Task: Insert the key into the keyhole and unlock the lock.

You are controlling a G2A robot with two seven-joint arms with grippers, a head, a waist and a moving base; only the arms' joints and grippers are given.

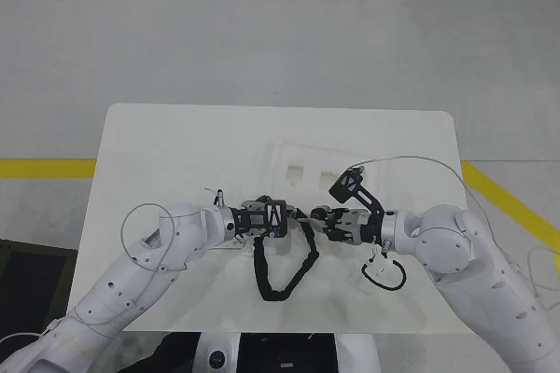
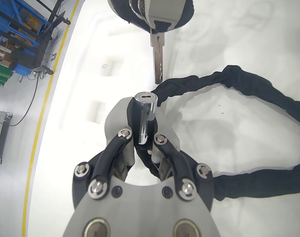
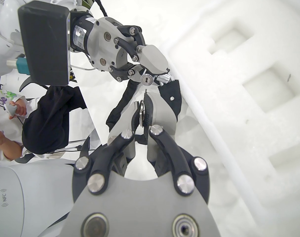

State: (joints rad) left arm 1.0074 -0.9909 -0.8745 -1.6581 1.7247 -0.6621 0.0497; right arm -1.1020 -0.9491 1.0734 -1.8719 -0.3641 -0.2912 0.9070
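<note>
L pincer [image 2: 142, 124] clamps your likely-slick chrome lock cylinder [image 2: 145, 114], limp black fabric-sleeved chain [image 2: 251, 82] trailing beside it. R pincer [image 3: 141, 110] pinches thin, stiff-looking silver key [image 2: 158, 60] by its head; you grip there.

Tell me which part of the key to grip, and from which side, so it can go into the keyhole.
Grip the key by its silver head, fingers on the two flat faces, coming from the end away from the lock. That leaves the blade bare and pointing at the keyhole. The right gripper holds it so.
</note>
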